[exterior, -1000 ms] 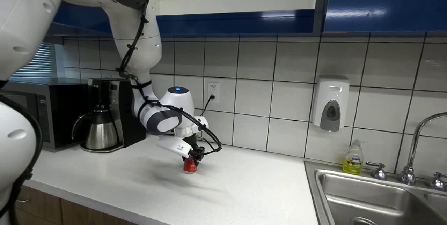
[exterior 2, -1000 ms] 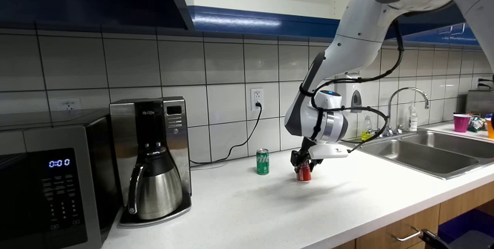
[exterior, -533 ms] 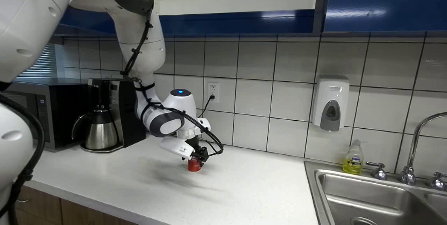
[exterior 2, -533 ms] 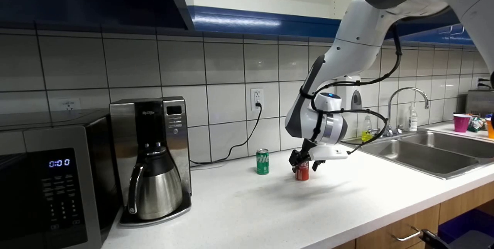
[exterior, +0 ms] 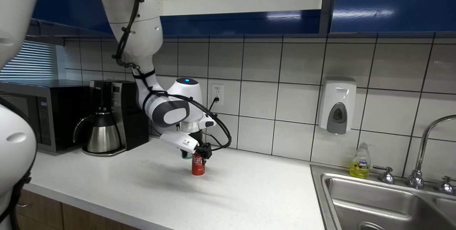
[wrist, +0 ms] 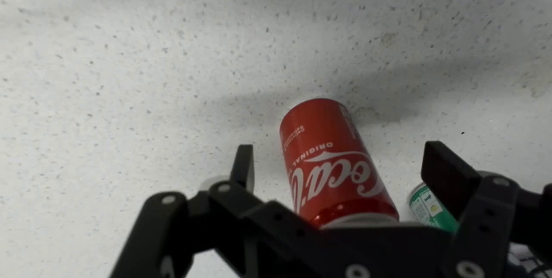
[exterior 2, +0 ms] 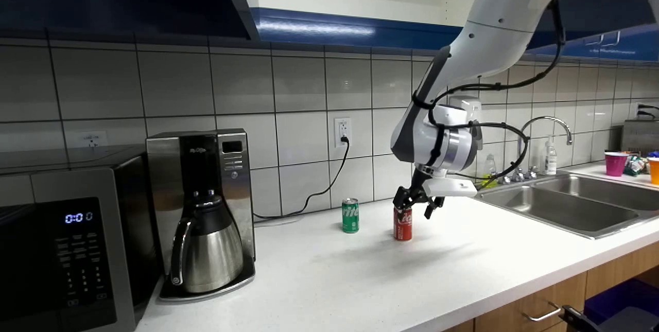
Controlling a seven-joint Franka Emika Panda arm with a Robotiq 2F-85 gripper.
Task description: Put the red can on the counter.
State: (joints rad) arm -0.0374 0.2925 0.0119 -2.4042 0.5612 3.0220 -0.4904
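Observation:
The red can (exterior 2: 403,225) stands upright on the white counter (exterior 2: 329,280), its base resting on the surface in both exterior views. My gripper (exterior 2: 415,211) is over the top of the can with its jaws spread wide. In the wrist view the can (wrist: 332,161) lies between the fingers (wrist: 448,174), with a visible gap on each side and no finger touching its walls. The can's top is partly hidden behind the gripper's body there.
A green can (exterior 2: 350,216) stands close to the red one, nearer the tiled wall. The coffee maker (exterior 2: 201,219) and microwave (exterior 2: 72,249) occupy one end of the counter. A steel sink (exterior: 322,183) and soap bottle (exterior: 360,162) are at the opposite end.
The fingers have spread from around the red can, and the gripper has risen, uncovering more of it. The can shifted slightly early on, then stayed standing on the counter.

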